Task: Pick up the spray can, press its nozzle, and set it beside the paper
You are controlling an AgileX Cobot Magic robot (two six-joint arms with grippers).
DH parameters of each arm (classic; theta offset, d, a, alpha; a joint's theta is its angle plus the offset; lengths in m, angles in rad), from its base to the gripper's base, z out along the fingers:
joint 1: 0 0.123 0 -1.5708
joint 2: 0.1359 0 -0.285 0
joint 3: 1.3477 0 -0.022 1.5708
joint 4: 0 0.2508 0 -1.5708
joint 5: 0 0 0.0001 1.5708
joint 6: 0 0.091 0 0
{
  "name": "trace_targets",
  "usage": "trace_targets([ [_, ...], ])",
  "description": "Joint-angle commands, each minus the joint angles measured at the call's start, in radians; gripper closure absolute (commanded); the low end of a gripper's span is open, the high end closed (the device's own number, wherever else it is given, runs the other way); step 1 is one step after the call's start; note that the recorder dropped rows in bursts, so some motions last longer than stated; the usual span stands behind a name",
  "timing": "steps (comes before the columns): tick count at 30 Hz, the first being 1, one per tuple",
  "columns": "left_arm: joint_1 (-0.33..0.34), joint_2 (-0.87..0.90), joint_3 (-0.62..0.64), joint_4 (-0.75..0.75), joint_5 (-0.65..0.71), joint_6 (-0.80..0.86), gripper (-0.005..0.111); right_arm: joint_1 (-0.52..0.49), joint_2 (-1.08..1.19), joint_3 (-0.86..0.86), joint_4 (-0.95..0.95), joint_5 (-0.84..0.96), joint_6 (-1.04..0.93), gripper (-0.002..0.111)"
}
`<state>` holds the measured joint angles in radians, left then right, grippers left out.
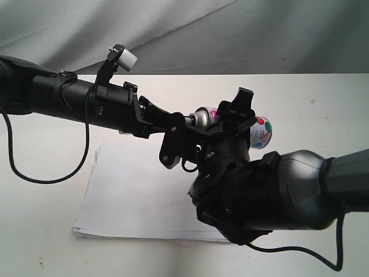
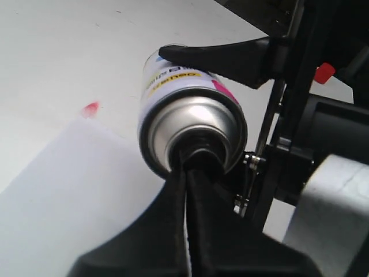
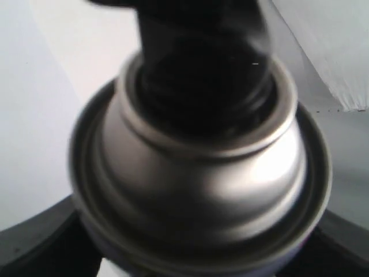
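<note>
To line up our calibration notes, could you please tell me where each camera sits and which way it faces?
Exterior: raised over the table, looking down at the paper; left arm and right arm show.
Left wrist: behind the left gripper, facing the spray can end-on.
Right wrist: beside the right gripper, close on the can's dome.
All three share the can, left gripper at its nozzle.

The spray can [image 2: 173,124] is smooth silvery metal with a glossy label; the paper [image 1: 132,196] looks matt white.

A white table [image 1: 323,115] stands before a creased grey cloth backdrop [image 1: 230,34].
</note>
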<state>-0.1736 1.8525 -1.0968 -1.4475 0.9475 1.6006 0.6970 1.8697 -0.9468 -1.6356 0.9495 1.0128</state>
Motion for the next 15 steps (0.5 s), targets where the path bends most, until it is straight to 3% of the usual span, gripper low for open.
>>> trace_targets([
  [1,-0.017,0.014,-0.055,0.002,-0.009,-0.03,0.107,0.011,-0.015,-0.01,-0.109,-0.035,-0.01,0.108],
  [15,-0.017,0.022,-0.084,0.027,-0.005,-0.057,0.107,0.011,-0.015,-0.01,-0.109,-0.047,-0.016,0.108],
])
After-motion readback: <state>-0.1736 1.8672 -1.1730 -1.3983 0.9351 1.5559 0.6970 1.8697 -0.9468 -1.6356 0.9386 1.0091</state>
